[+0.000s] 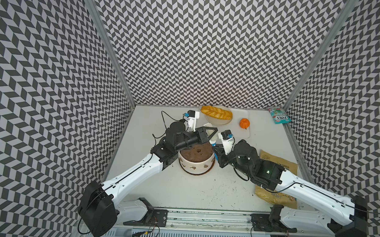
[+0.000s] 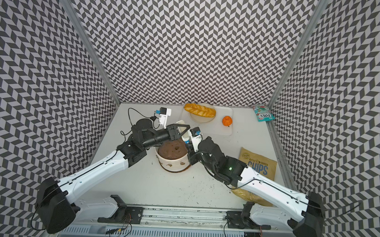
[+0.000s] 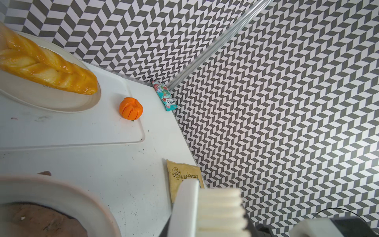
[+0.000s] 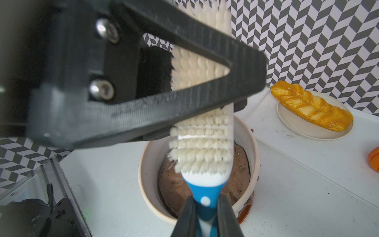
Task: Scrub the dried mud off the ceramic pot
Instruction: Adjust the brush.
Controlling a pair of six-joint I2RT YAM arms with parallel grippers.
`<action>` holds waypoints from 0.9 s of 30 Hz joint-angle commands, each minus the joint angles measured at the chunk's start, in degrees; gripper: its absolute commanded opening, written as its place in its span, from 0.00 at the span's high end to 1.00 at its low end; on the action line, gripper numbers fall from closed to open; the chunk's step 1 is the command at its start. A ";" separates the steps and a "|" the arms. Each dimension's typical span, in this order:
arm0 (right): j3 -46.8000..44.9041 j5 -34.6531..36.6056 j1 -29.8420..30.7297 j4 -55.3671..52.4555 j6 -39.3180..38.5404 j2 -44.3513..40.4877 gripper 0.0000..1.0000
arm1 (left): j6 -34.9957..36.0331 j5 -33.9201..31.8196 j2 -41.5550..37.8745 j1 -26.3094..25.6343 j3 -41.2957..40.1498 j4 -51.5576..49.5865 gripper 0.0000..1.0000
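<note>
Right pincer [image 4: 206,202] clamps blue-white plastic brush [image 4: 202,156]; left pincer [image 1: 213,132]: grip unclear. White spotted ceramic pot [image 1: 195,165] beneath: likely heavy, brittle; grab rim.

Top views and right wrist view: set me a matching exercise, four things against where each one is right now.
Things
1. mud
2. brush
3. bread
4. orange

Places
A. lying across the plate
B. on the white board, beside the plate
C. inside the pot
D. blue handle clamped in the right gripper

Pairs: 1-C, 2-D, 3-A, 4-B
</note>
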 commanded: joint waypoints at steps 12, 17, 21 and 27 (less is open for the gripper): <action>-8.31 -1.74 -0.49 14.18 5.21 -7.81 0.28 | -4.45 3.44 -1.27 5.18 0.40 6.63 0.74; -15.53 -9.14 -3.22 27.34 13.91 -14.25 0.18 | -7.89 4.82 -2.49 6.85 -0.09 10.33 0.74; -18.11 -13.65 -6.67 31.44 18.91 -17.03 0.18 | -7.85 5.11 -3.73 7.02 1.29 9.85 0.74; -18.49 -22.40 -9.92 35.97 22.23 -15.32 0.18 | -7.51 6.01 -4.33 7.01 2.36 10.45 0.73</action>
